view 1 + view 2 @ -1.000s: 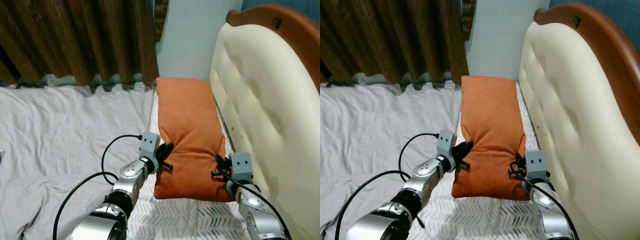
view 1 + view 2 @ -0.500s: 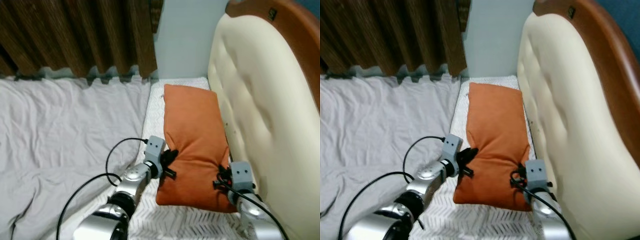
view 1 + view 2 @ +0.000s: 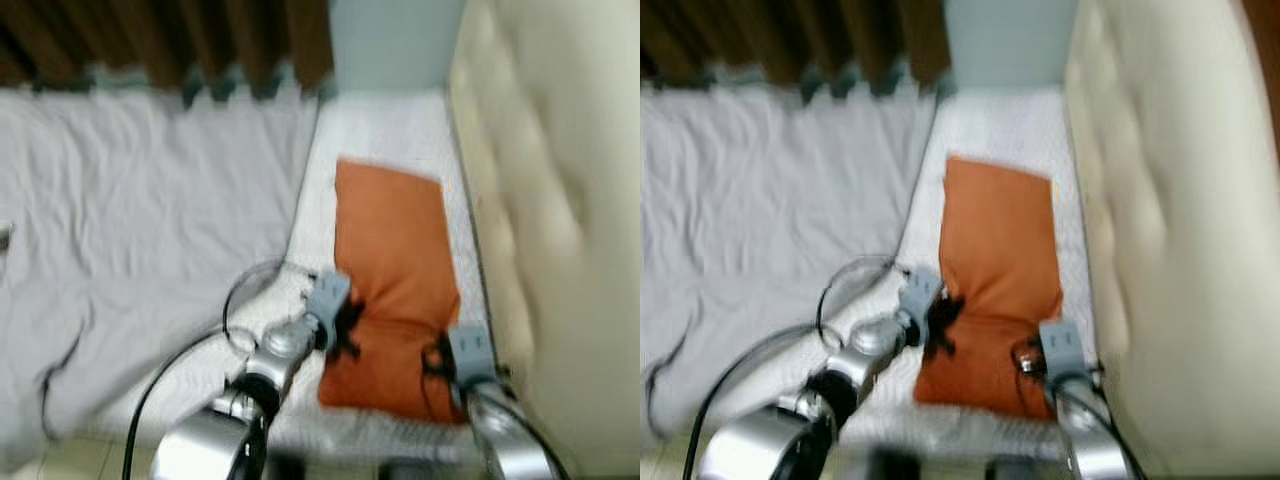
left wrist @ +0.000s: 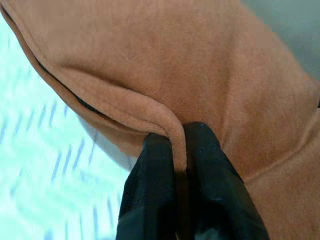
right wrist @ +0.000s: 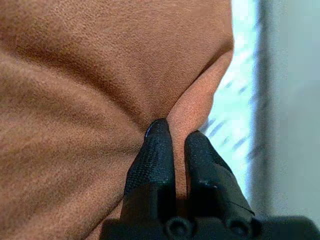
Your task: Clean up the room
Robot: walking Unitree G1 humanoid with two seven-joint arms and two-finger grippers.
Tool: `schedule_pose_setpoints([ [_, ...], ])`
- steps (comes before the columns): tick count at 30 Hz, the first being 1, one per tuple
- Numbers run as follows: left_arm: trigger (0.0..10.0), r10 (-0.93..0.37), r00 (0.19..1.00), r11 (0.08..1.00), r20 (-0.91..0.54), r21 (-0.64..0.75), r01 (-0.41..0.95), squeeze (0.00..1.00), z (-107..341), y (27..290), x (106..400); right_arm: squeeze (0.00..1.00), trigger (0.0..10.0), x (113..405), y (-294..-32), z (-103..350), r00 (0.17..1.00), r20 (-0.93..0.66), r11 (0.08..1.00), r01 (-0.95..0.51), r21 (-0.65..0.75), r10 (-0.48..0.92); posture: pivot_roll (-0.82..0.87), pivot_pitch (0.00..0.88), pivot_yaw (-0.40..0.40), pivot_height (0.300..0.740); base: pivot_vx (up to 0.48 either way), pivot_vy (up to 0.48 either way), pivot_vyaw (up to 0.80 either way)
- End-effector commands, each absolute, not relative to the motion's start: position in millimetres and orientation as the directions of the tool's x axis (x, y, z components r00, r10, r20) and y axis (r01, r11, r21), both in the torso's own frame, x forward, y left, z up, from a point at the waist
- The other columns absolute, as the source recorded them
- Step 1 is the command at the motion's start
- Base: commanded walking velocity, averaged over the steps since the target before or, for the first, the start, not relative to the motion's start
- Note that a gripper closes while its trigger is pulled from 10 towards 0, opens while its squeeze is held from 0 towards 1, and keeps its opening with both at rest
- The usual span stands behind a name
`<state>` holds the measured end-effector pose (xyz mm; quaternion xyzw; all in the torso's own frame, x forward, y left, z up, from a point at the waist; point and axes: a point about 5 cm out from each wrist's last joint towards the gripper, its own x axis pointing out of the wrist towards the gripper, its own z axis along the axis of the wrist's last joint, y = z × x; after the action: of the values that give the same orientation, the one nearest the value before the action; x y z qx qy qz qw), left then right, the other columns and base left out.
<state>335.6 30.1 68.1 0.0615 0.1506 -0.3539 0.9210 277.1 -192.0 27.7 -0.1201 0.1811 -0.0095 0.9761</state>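
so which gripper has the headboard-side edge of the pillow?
The right gripper. It is shut on the orange pillow at the edge facing the cream headboard; the left gripper pinches the opposite edge, toward the grey sheet.

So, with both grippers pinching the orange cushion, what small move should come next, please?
Probably lower it a little. The left gripper and right gripper each clamp a fold of the orange fabric cushion, which is over the white patterned mattress.
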Motion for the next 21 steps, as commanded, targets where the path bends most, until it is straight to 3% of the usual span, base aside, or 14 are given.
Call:
schedule_pose_setpoints([
  [1, 10.0, -0.665, 0.681, 0.69, -0.306, 0.098, 0.717, 0.0, 77.3, 17.4, 336.7, 0.0, 10.0, 279.0, -198.6, 26.6, 0.931, -0.346, 0.967, 0.027, -0.254, -0.117, -0.27, 0.439, 0.085, 0.74, 0.0, 0.0, 0.0],
  [5, 10.0, -0.667, 0.691, 0.674, -0.278, 0.17, 0.719, 0.0, 88.1, 10.9, 341.1, 0.0, 10.0, 286.2, -210.7, 35.3, 0.933, -0.281, 0.94, 0.134, -0.313, -0.227, -0.27, 0.454, 0.102, 0.74, 0.0, 0.0, 0.0],
  [14, 10.0, -0.665, 0.7, 0.627, -0.26, 0.316, 0.712, 0.0, 94.8, 4.1, 342.1, 0.0, 10.0, 282.5, -221.2, 36.3, 0.919, -0.233, 0.909, 0.225, -0.35, -0.317, -0.28, 0.479, 0.117, 0.74, 0.0, 0.0, 0.0],
  [17, 10.0, -0.686, 0.697, 0.596, -0.209, 0.388, 0.703, 0.0, 103.6, -4.1, 341.9, 0.0, 10.0, 273.8, -237.0, 45.3, 0.883, -0.133, 0.835, 0.364, -0.412, -0.45, -0.29, 0.478, 0.123, 0.74, 0.0, 0.0, 0.0],
  [19, 10.0, -0.699, 0.688, 0.599, -0.193, 0.367, 0.712, 0.0, 102.3, -9.0, 338.1, 0.0, 10.0, 260.3, -252.9, 51.1, 0.834, -0.054, 0.75, 0.463, -0.473, -0.549, -0.29, 0.479, 0.124, 0.74, 0.0, 0.0, 0.0],
  [21, 10.0, -0.7, 0.687, 0.603, -0.196, 0.352, 0.716, 0.0, 100.3, -9.5, 336.7, 0.0, 10.0, 256.4, -257.0, 51.7, 0.822, -0.039, 0.728, 0.481, -0.489, -0.569, -0.29, 0.479, 0.124, 0.74, 0.0, 0.0, 0.0],
])
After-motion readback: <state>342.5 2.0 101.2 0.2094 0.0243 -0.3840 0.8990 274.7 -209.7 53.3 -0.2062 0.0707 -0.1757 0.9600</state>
